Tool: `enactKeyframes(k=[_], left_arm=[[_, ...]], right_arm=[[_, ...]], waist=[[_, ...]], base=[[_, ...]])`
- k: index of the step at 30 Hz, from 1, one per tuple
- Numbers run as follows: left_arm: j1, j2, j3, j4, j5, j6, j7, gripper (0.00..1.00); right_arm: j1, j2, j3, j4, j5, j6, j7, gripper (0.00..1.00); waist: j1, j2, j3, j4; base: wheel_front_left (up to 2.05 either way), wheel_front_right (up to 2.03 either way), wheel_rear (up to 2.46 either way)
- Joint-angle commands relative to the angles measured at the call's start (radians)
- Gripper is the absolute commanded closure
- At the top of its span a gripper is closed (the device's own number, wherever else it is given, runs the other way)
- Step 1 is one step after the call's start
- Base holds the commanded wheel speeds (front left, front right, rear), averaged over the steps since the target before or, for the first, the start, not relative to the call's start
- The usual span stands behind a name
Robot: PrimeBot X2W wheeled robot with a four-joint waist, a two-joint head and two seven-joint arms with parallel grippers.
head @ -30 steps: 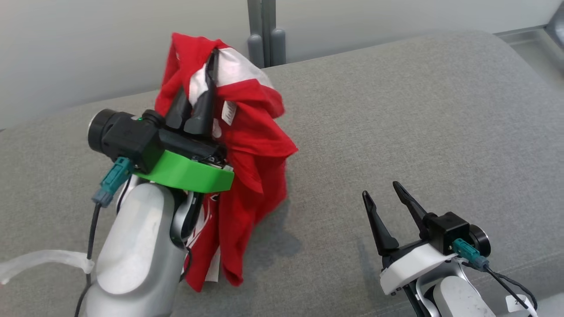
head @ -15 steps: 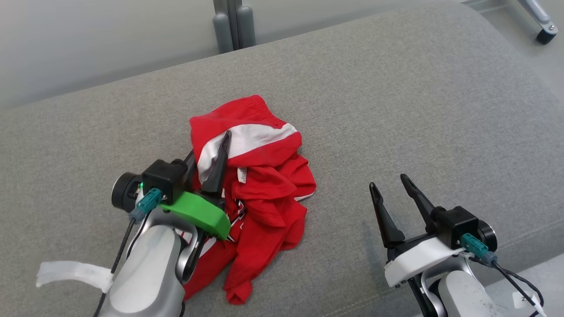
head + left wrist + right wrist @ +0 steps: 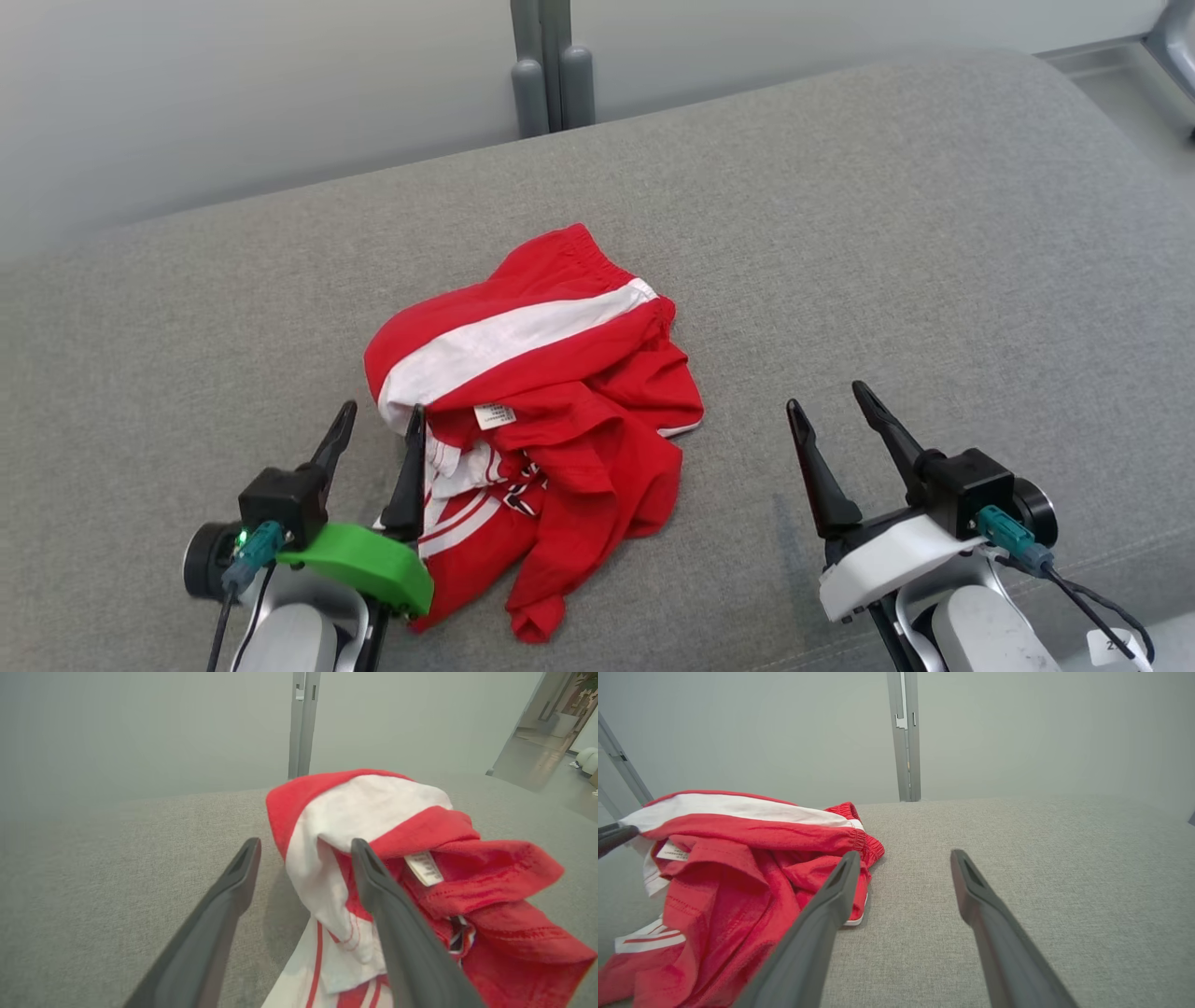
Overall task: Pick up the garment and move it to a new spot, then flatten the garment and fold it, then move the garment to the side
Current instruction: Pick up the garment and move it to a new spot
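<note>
The garment (image 3: pixel 551 411), red with a broad white stripe and a small white label, lies crumpled in a heap in the middle of the grey cushion (image 3: pixel 887 233). My left gripper (image 3: pixel 381 420) stands open at the heap's near left edge. Its right finger (image 3: pixel 409 476) rests against the white cloth and grips nothing. In the left wrist view the garment (image 3: pixel 444 882) bulges around and past that finger (image 3: pixel 397 933), with the left gripper (image 3: pixel 304 844) spread wide. My right gripper (image 3: pixel 826 399) is open and empty, a short way right of the heap. The right wrist view has the garment (image 3: pixel 738 868) left of the right gripper (image 3: pixel 904 856).
A grey upright post (image 3: pixel 551 65) stands behind the cushion against a pale wall (image 3: pixel 233 93). The cushion's back edge runs across the top, its right end curves down to the floor (image 3: pixel 1120 84). Bare cushion (image 3: pixel 934 280) extends right of the garment.
The left gripper came down with the hanging garment, opened and drew back toward me, leaving the garment in a heap on the cushion. The head camera shifted. The right gripper stayed open.
</note>
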Motion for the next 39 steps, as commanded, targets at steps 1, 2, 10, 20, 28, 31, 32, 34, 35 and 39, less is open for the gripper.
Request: enactKeyframes(k=[1, 2, 10, 20, 28, 31, 32, 34, 35, 39], left_arm=[[0.029, -0.002, 0.019, -0.002, 0.007, -0.001, 0.000, 0.00], [0.044, -0.006, 0.025, -0.003, 0.012, -0.001, 0.000, 0.00], [0.055, -0.027, 0.033, -0.034, 0.033, -0.007, 0.001, 0.00], [0.003, -0.030, 0.017, 0.044, 0.053, -0.008, 0.001, 0.00], [-0.046, -0.032, 0.049, 0.078, 0.082, -0.003, 0.001, 0.00], [-0.072, -0.031, 0.055, 0.097, 0.088, -0.004, 0.001, 0.00], [-0.080, -0.032, 0.054, 0.105, 0.094, -0.004, 0.001, 0.00], [-0.094, -0.032, 0.057, 0.115, 0.094, -0.005, 0.001, 0.00], [-0.103, -0.032, 0.062, 0.119, 0.091, -0.005, 0.001, 0.00], [-0.131, -0.032, 0.066, 0.105, 0.085, -0.006, 0.001, 0.80]], right_arm=[[0.020, -0.001, 0.002, 0.004, 0.003, 0.000, -0.003, 0.00], [0.022, -0.002, 0.001, 0.006, 0.003, 0.000, -0.003, 0.00], [0.034, -0.003, 0.010, 0.009, 0.003, 0.000, -0.003, 0.00], [0.024, -0.008, 0.014, 0.011, 0.009, 0.000, -0.003, 0.00], [0.009, -0.008, 0.011, 0.009, 0.006, 0.000, -0.003, 0.00], [-0.003, -0.007, 0.014, 0.012, 0.008, 0.000, -0.003, 0.00], [-0.006, -0.007, 0.016, 0.012, 0.009, 0.000, -0.003, 0.00], [-0.009, -0.006, 0.016, 0.010, 0.010, 0.000, -0.003, 0.00], [-0.010, -0.006, 0.018, 0.009, 0.010, 0.000, -0.003, 0.00], [-0.018, -0.005, 0.021, 0.010, 0.012, 0.000, -0.003, 0.00]], waist=[[0.0001, 0.0000, -0.031, 0.024], [0.0001, 0.0000, -0.037, 0.029], [0.0001, 0.0000, -0.056, 0.053], [0.0001, 0.0000, -0.037, 0.018], [0.0001, 0.0000, -0.006, -0.013], [0.0001, 0.0000, 0.005, -0.027], [0.0001, 0.0000, 0.009, -0.031], [0.0001, 0.0000, 0.014, -0.039], [0.0001, 0.0000, 0.017, -0.043], [0.0001, 0.0000, 0.024, -0.057]], base=[[0.00, 0.00, 0.00], [0.00, 0.00, 0.00], [0.00, 0.00, 0.00], [0.00, 0.00, 0.00], [0.00, 0.00, 0.00], [0.00, 0.00, 0.00], [0.00, 0.00, 0.00], [0.00, 0.00, 0.00], [0.00, 0.00, 0.00], [0.00, 0.00, 0.00]])
